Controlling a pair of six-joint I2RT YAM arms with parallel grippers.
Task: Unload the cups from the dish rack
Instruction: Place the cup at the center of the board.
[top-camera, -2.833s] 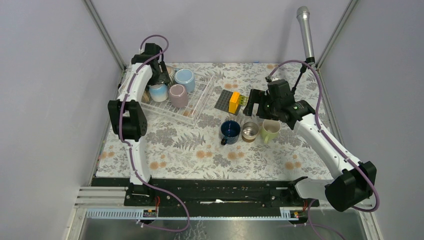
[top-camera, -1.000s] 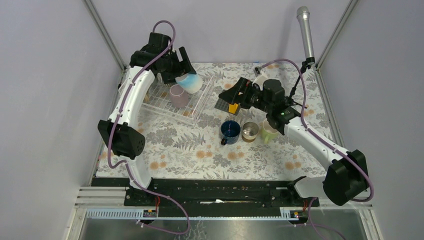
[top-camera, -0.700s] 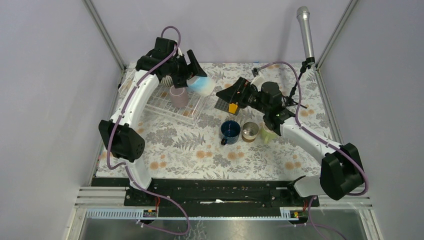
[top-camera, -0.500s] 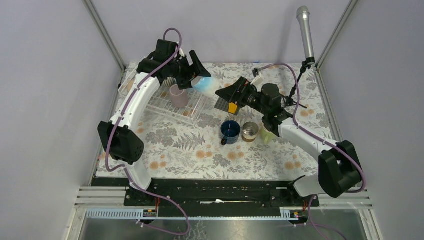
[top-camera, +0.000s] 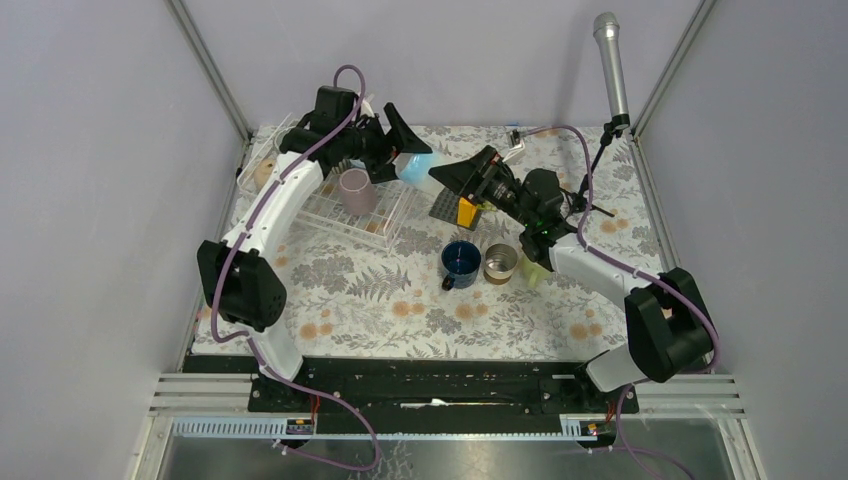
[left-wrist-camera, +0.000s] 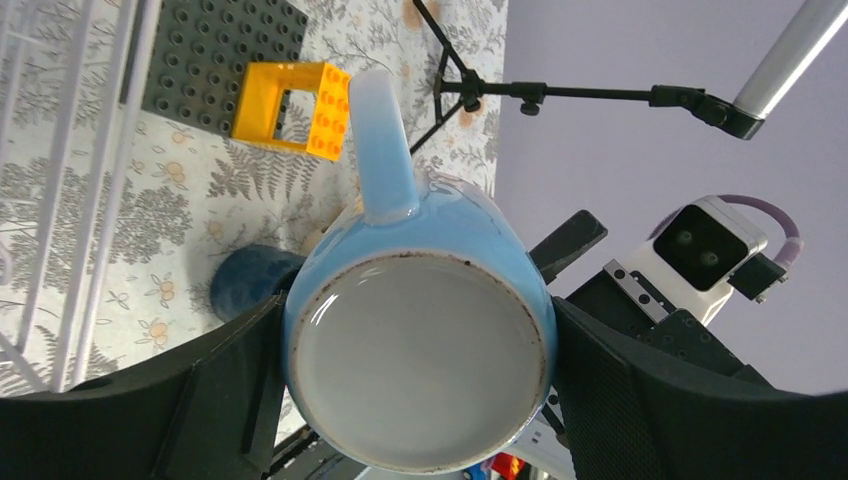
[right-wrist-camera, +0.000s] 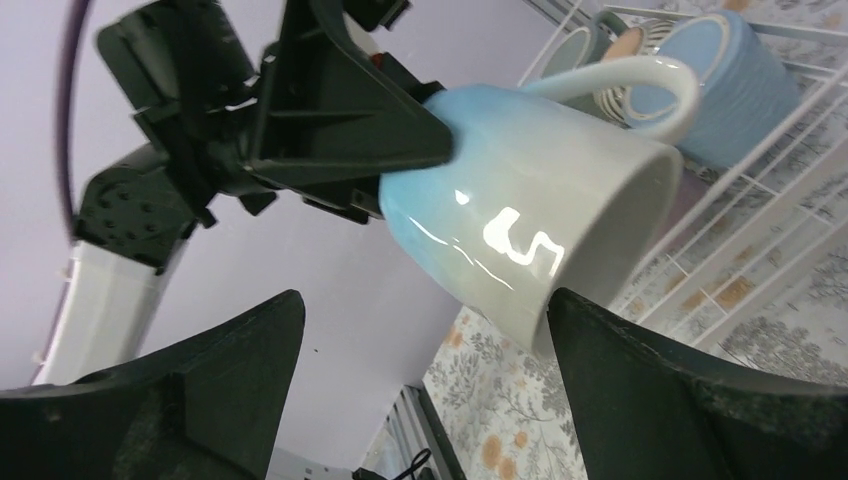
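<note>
Hovering right of the rack, the left gripper clamps a blue mug; the right gripper gapes at its rim.

The air between the dish rack and the studded plate is taken up by the light blue mug, clamped in the left gripper, with the right gripper held wide apart close beside it. Below, passage is blocked by the yellow block and 3 mugs set in a row. Bare floral cloth is found in front of that row, toward the near edge.
</note>
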